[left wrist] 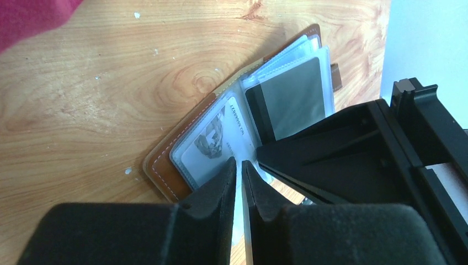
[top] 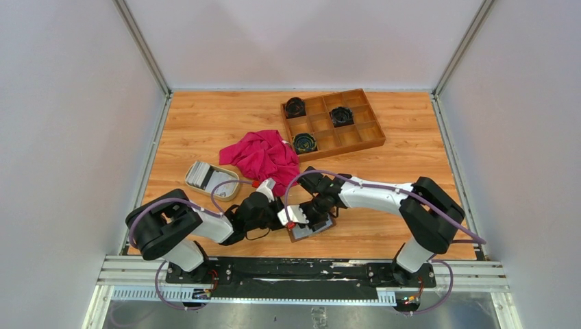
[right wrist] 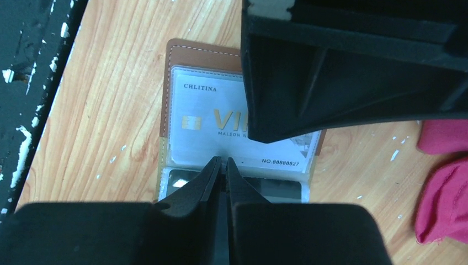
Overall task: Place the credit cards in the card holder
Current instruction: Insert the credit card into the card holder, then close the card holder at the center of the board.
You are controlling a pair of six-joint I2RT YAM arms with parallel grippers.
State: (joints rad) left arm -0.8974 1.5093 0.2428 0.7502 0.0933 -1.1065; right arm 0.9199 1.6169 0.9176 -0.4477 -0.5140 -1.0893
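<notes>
Near table (top: 205, 123) edge | card holder (right wrist: 205, 102) shows CHLITINA, NO.88888827 | left hand (left wrist: 238, 164) pinches it | right hand (right wrist: 223, 161) closed

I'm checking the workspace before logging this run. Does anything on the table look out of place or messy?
Yes. A red cloth lies crumpled mid-table, between the cream dish and the wooden tray, like a stray leftover. White flecks also dot the table beside the card holder.

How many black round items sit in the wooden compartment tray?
3 black round items in the wooden tray: one in its far-left corner compartment, one nearer the middle, one in its near-left corner. No others show.
</notes>
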